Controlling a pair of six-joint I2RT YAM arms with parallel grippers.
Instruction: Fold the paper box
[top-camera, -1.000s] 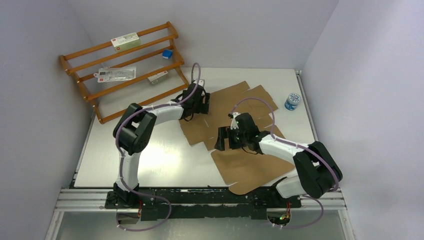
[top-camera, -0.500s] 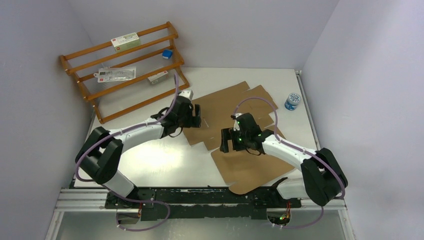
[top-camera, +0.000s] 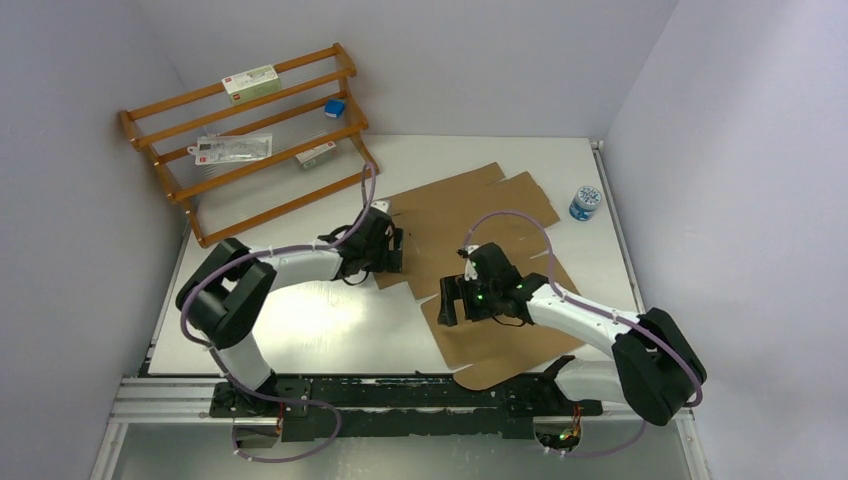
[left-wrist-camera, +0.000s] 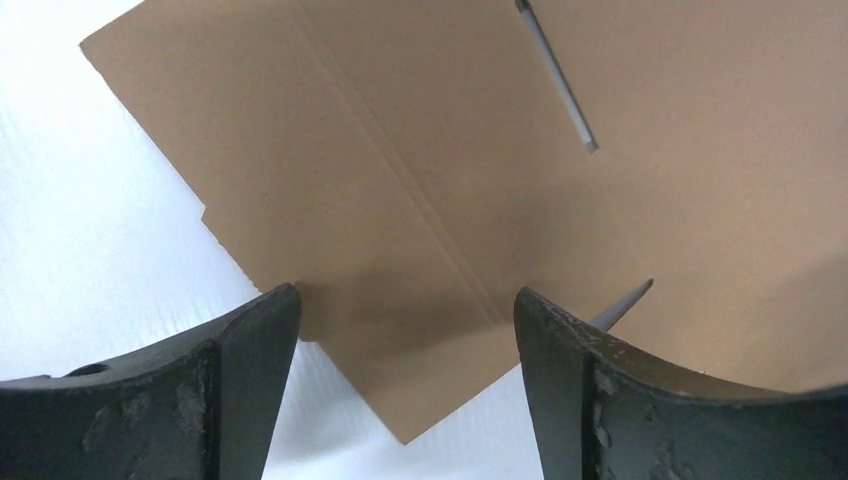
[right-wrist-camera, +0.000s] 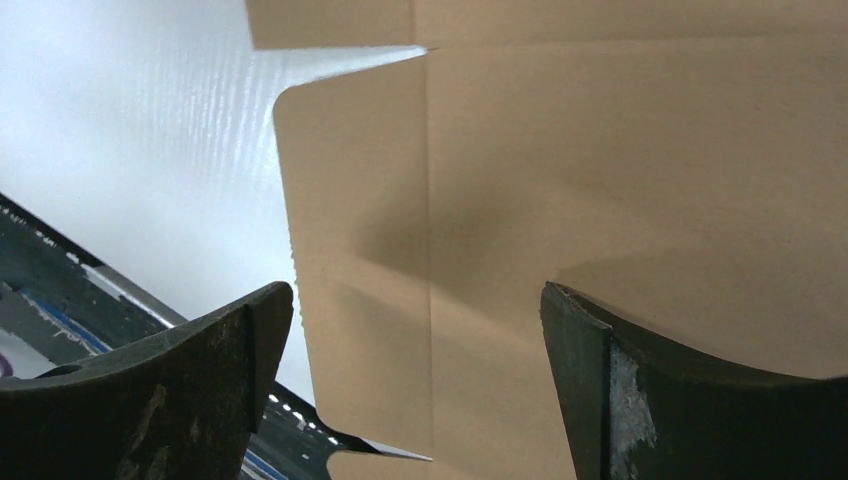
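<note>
The paper box (top-camera: 450, 205) is a flat brown die-cut cardboard sheet with flaps and slits, lying on the white table and overhanging its near edge. My left gripper (top-camera: 393, 252) hovers open at the sheet's left corner. In the left wrist view that corner of the paper box (left-wrist-camera: 450, 150) points between the spread jaws of the left gripper (left-wrist-camera: 408, 320). My right gripper (top-camera: 450, 300) stands open over the near-left flap. In the right wrist view the paper box (right-wrist-camera: 600, 150) and its rounded flap lie under the open right gripper (right-wrist-camera: 418, 310). Neither gripper holds anything.
A wooden rack (top-camera: 250, 130) with small packets and a blue cube leans at the back left. A small blue-and-white container (top-camera: 585, 202) stands at the right, beside the sheet. Bare white table (top-camera: 300, 320) lies left of the sheet. Walls close in on three sides.
My left arm has swung nearer, carrying its gripper from the sheet's back-left edge to its left corner. My right gripper has slid slightly nearer along the flap. The sheet has shifted little.
</note>
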